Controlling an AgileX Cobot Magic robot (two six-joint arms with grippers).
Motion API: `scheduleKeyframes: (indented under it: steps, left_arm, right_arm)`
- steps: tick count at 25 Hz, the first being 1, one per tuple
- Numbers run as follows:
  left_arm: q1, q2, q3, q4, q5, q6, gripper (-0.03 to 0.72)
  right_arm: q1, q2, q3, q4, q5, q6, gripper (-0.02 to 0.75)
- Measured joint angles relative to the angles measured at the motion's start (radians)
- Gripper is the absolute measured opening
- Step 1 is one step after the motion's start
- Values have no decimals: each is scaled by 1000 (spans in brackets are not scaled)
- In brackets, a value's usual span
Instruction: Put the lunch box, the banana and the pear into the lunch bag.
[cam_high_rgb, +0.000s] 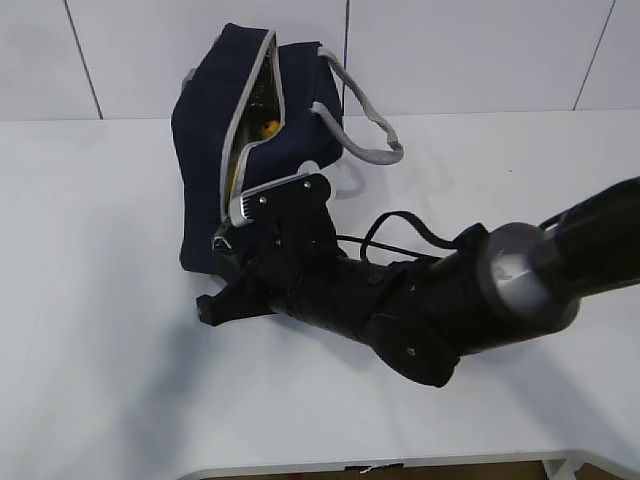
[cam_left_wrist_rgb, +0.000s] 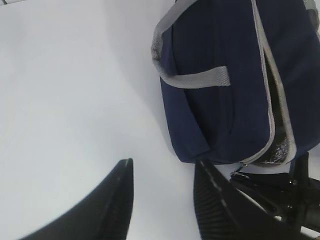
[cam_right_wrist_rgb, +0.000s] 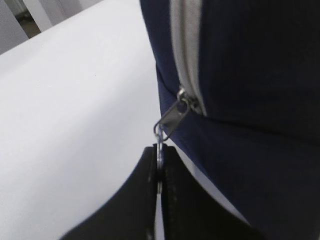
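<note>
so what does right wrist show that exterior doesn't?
Right wrist only: the right gripper shut on the zipper pull ring, metal slider at the end of the grey zipper tape.
Exterior only: grey handles, the gaping zipper opening with something yellow inside, the right arm reaching across the table.
Both: the navy lunch bag on the white table.

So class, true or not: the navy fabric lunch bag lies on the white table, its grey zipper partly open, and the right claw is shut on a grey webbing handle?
Not quite. The right claw is shut on the metal ring pull of the grey zipper, not a handle, as the right wrist view shows. The rest holds.
</note>
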Motion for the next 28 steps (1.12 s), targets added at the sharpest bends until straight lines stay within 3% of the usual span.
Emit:
scheduleKeyframes:
  steps: [11,22,28]
  left_arm:
    - [0,0,76,21,-4,6,288]
    - [0,0,255,24,-8,63,272]
    - [0,0,340,-35,-20,105,254]
  right_arm:
    - [0,-207,-32,-60,320,0,18]
    - [0,-277,-249,-127,739,0,18]
    - [0,-277,-396,-174,871,-2,18]
